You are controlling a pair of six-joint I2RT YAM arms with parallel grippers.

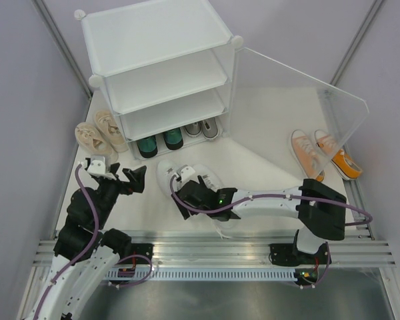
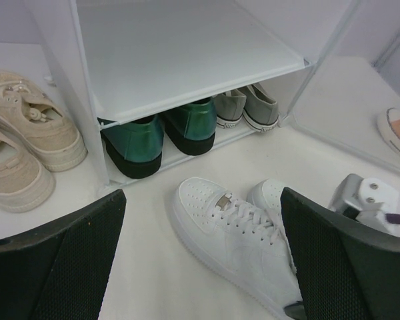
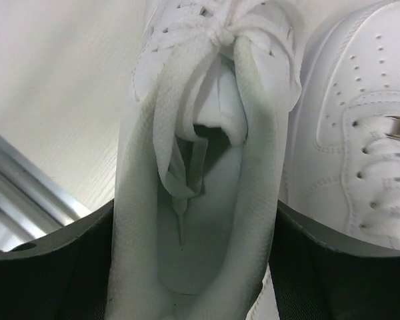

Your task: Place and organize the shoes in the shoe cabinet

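The right fingers (image 3: 53,280) clamp the heel collar of one white shoe (image 3: 200,200), a pad on each side. Its mate (image 3: 360,133) lies just beside it. The left fingers (image 2: 53,267) hang spread wide and hold nothing. Both toes point toward the shoe cabinet (image 1: 160,40), long axes running away from the arms, with open surface (image 1: 267,153) between.

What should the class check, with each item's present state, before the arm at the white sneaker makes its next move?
1. Right pincer astride white sneaker, fingers against both sides: ok.
2. Left pincer open, empty: ok.
3. Cabinet door swung open: ok.
4. Shelf above green pair bare: ok.
5. Other white sneaker clear of the grip: cannot tell.
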